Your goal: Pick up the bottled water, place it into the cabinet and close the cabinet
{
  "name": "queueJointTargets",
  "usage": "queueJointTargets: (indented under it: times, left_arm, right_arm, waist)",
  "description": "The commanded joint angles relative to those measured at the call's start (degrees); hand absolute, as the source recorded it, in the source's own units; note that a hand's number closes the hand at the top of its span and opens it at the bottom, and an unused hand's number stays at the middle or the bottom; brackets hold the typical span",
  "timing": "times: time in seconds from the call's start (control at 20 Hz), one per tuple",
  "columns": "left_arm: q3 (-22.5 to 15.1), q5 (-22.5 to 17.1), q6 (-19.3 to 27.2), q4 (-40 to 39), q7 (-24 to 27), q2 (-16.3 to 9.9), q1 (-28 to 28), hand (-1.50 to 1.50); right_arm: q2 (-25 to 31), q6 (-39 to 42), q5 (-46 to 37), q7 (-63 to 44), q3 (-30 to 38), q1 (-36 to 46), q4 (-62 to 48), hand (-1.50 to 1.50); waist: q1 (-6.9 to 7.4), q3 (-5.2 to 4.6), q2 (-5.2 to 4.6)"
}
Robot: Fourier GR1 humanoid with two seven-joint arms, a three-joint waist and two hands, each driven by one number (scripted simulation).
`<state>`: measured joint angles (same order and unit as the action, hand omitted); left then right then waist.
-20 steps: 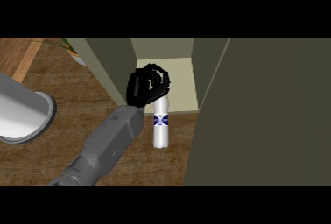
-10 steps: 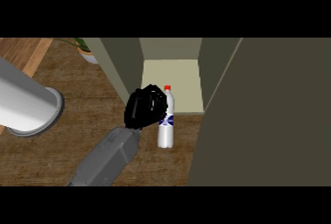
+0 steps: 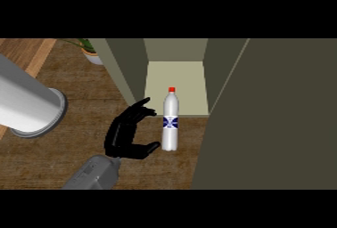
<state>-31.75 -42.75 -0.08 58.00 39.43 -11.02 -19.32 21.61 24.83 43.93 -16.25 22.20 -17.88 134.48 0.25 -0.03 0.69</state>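
The bottled water [image 3: 170,124] is clear, with a red cap and a blue label. It shows in front of the open cabinet [image 3: 176,84], its cap over the pale cabinet floor and its lower end over the wooden counter. My left hand [image 3: 127,133] is just left of the bottle, open, fingers pointing toward the cabinet. The thumb reaches toward the bottle's lower part without curling round it. The cabinet door [image 3: 276,116] stands open at the right as a large dark olive panel. My right hand is out of view.
A thick pale grey cylinder with a rim stands at the left edge. A potted plant [image 3: 89,51] stands at the back, left of the cabinet's side wall [image 3: 125,71]. Wooden counter [image 3: 79,116] lies around my hand.
My left hand has let go of the bottle and drawn back down and left. The bottle, earlier partly covered by the fingers, now shows whole.
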Motion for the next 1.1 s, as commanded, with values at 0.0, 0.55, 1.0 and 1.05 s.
queueJointTargets:
  times: [0.0, 0.55, 1.0, 1.05]
  left_arm:
    - [-0.83, -0.45, -4.23, 6.95, -0.32, -5.79, 6.74, -1.5]
    - [5.34, -2.55, -2.86, 24.34, -0.9, -20.14, 20.23, -1.5]
    - [9.5, -0.67, -5.34, 29.49, 3.73, -29.91, 29.74, -1.5]
    - [10.31, -1.5, -6.17, 31.17, 2.98, -31.76, 30.26, -1.5]
  right_arm:
    - [0.98, -1.05, -5.4, -2.44, -1.25, -0.88, 13.52, 1.5]
    - [-0.72, -7.49, -7.22, -7.21, -20.62, 1.65, 16.39, 1.5]
    - [-1.28, -14.59, -13.38, -9.83, -36.3, 11.83, 13.82, 1.5]
    - [-1.28, -14.66, -14.34, -9.99, -38.62, 13.08, 12.25, 1.5]
  waist:
    - [0.65, -0.08, 0.18]
    - [0.81, -0.11, 0.02]
    - [1.14, -0.31, 0.54]
    - [1.58, -0.33, 0.8]
